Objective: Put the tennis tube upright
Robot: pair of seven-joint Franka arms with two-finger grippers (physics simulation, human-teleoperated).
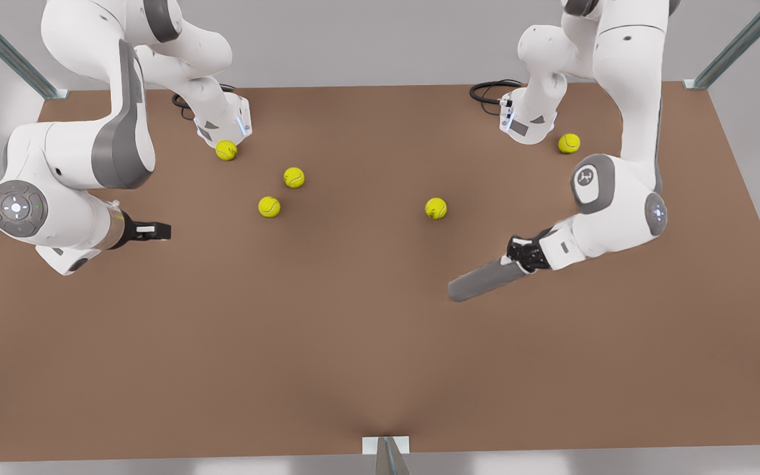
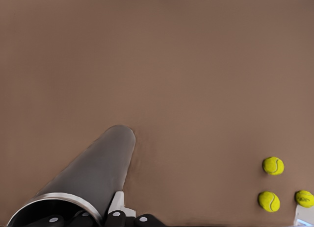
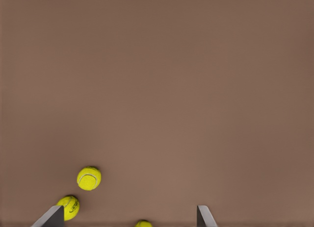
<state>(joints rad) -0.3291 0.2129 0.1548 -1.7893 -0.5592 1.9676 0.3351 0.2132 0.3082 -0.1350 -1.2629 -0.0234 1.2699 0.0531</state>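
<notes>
Since the tennis tube (image 1: 482, 280) had to end up upright, the left gripper (image 1: 524, 254) was clamped on its rimmed end, holding it slanted with the far end low by the brown table (image 1: 353, 369). That forearm stretched low toward the tube. Well away from the tube, past the balls (image 1: 269, 206), the right gripper (image 1: 156, 231) waited, fingers spread, empty.

Brown table (image 1: 327, 343) — grey walls (image 1: 367, 39)

The front view looks steeply down from high above the tabletop (image 1: 327, 369) (facing both arm bases). Each wrist view looks along its pincer, close to the surface; all three share the tennis balls (image 1: 269, 206).
</notes>
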